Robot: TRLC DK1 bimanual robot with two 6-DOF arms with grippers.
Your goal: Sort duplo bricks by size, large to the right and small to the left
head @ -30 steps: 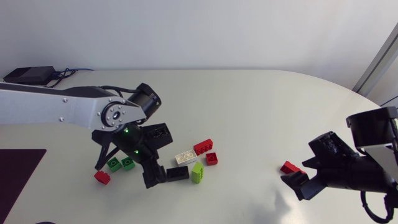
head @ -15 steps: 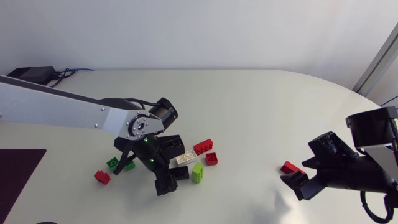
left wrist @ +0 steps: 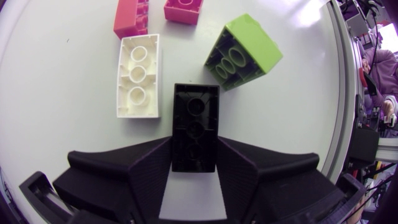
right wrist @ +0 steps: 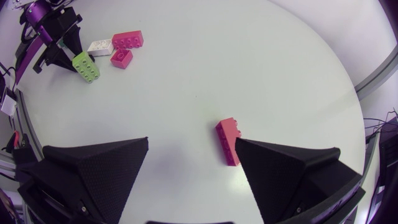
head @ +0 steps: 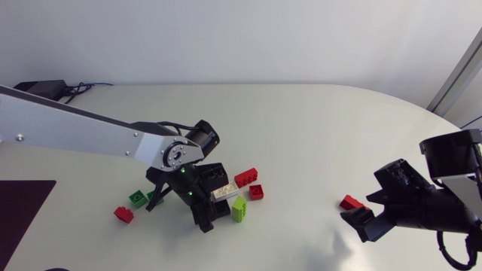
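Observation:
A long black brick (left wrist: 195, 124) lies flat on the table with my left gripper (left wrist: 194, 148) shut on it, one finger against each long side. Beside it lie a long white brick (left wrist: 138, 76) and a lime brick (left wrist: 242, 51) on its side. Ahead are a long red brick (left wrist: 132, 15) and a small red one (left wrist: 183, 9). From above, the left gripper (head: 205, 214) covers most of the black brick. Left of it sit a green brick (head: 138, 198) and a small red brick (head: 123, 214). My right gripper (right wrist: 191, 144) stands open above a long red brick (right wrist: 228, 142).
A black box with cables (head: 34, 90) sits at the back left corner. A dark mat (head: 22, 207) lies at the table's left edge. The table edge curves round close behind my right arm (head: 422, 203).
My left arm has swung right from the green bricks to the black brick, and its fingers have closed on it. The right arm has not moved.

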